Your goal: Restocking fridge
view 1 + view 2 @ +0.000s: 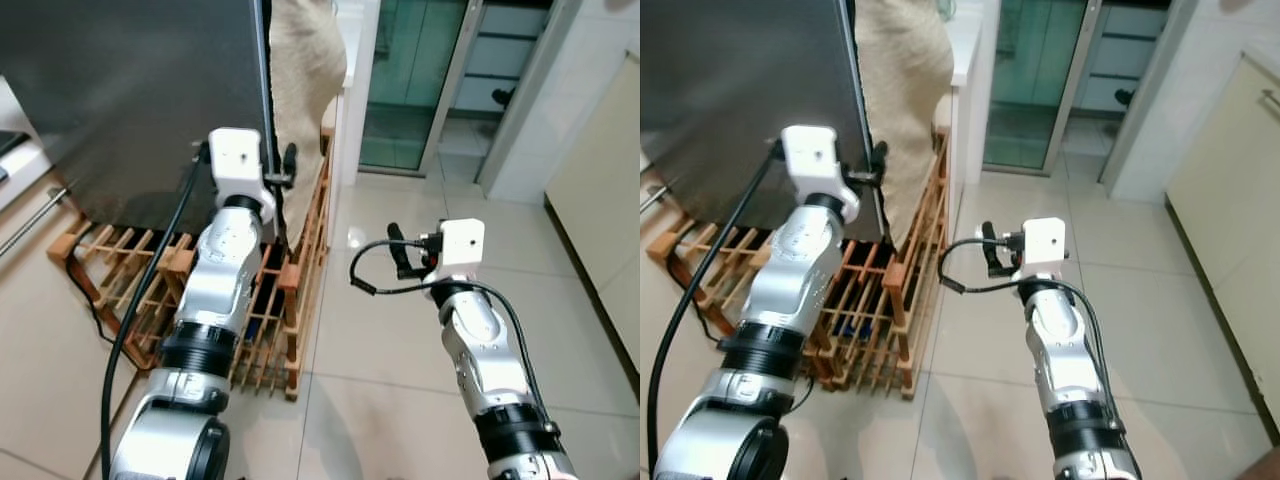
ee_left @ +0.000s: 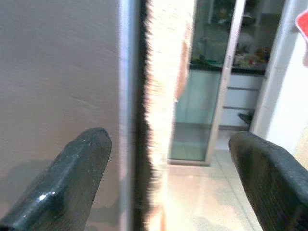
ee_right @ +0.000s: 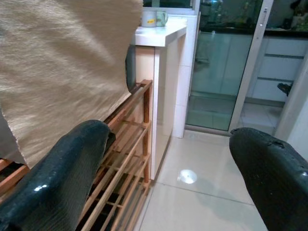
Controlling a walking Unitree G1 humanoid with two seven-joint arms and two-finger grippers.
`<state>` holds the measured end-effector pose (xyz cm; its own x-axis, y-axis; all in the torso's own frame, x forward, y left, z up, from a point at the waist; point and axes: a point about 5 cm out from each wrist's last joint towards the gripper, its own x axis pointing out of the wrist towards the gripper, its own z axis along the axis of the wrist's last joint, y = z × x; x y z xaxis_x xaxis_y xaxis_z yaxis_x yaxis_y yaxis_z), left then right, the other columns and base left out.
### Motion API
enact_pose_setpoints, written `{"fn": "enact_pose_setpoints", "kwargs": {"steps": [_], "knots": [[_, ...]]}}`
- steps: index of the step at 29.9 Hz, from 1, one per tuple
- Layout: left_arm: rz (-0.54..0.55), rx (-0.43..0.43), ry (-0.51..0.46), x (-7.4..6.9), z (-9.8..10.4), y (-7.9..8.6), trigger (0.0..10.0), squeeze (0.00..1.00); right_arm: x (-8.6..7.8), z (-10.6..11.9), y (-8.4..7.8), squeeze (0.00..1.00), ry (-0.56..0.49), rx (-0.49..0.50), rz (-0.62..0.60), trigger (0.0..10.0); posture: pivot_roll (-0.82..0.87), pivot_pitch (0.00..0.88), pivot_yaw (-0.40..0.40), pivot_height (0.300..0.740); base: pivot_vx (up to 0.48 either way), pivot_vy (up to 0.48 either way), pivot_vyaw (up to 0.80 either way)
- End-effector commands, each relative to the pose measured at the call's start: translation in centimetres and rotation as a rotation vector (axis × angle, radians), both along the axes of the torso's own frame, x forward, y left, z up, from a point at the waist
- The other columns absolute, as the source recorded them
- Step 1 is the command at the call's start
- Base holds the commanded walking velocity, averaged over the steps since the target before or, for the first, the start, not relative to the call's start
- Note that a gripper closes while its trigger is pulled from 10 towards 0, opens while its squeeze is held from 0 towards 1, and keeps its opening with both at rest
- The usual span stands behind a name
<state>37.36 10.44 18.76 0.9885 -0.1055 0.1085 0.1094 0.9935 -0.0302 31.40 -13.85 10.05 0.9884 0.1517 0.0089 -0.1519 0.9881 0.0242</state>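
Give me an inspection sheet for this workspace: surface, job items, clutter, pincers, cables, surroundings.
Surface: pale tiled floor, glossy.
Job's things: grey fridge door, its right edge between the left pincer's fingers.
Clutter: wooden rack under and beside the fridge; beige cloth hanging over it; cup on a white ledge.
Pincers: left pincer open at the door edge; right pincer open, holding nothing, above the floor.
Cables: black cable along the left arm; black loop at the right wrist.
Surroundings: glass door; cream cabinet at right.

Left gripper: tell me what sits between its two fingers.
The fridge door's vertical edge stands between the open left gripper's fingers in the left wrist view, beige cloth behind.
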Motion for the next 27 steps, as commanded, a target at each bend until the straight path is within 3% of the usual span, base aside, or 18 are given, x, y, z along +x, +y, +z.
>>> {"fn": "enact_pose_setpoints", "kwargs": {"steps": [1,8,14,22,27], "knots": [[0.005,-0.020,0.015,0.6,0.1,-0.1,10.0,0.00,0.0,0.3,0.2,0.00,-0.017,0.003,0.005,10.0,-0.07,0.000,0.008,0.740,0.000,0.000,0.00],[0.078,-0.027,0.027,2.7,1.5,0.4,10.0,0.00,-1.1,-0.2,0.6,0.00,-0.010,0.008,0.008,10.0,-0.09,0.000,0.030,0.740,0.000,0.000,0.00],[0.076,-0.030,0.008,3.1,2.2,0.1,10.0,0.00,-2.5,-1.0,0.3,0.00,0.017,0.010,-0.010,10.0,-0.11,0.000,0.046,0.740,0.000,0.000,0.00],[-0.019,-0.078,-0.009,3.4,3.3,-2.7,10.0,0.00,-3.8,-1.4,-0.3,0.00,0.043,0.006,-0.036,10.0,-0.14,0.011,0.058,0.740,0.000,0.000,0.00],[-0.063,-0.061,-0.021,3.3,3.5,-4.3,10.0,0.00,-4.4,-1.5,-0.6,0.00,0.053,0.000,-0.048,10.0,-0.16,0.022,0.064,0.740,0.000,0.000,0.00]]}}
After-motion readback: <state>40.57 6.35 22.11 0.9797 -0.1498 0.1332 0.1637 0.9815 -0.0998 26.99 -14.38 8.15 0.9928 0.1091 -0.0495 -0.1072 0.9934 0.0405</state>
